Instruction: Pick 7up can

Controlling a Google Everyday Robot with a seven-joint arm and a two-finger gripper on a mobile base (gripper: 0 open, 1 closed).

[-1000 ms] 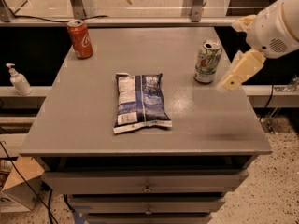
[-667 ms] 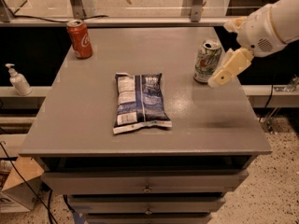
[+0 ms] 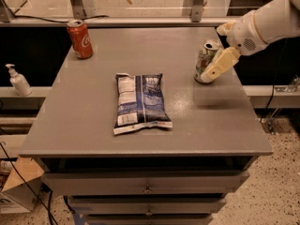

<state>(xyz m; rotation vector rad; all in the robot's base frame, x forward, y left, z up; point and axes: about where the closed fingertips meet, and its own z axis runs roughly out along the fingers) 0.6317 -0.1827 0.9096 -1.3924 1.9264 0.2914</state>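
Observation:
The 7up can [image 3: 203, 62], silver-white with green lettering and a silver top, stands upright near the right edge of the grey table [image 3: 140, 139]. My gripper [image 3: 217, 49] comes in from the right on a white arm and is open at the can's right side. Its near cream finger [image 3: 222, 63] overlaps the can's right flank. The far finger [image 3: 225, 28] shows just behind the can's top. The can rests on the table.
A blue and white chip bag [image 3: 140, 103] lies flat in the table's middle. A red cola can [image 3: 79, 39] stands at the back left corner. A rail runs behind the table. A soap dispenser [image 3: 18, 80] stands on a ledge to the left. Drawers sit below the tabletop.
My gripper has moved left and closer to the can, from clear of its right side to overlapping its right flank. The can, bag and cola can have not moved.

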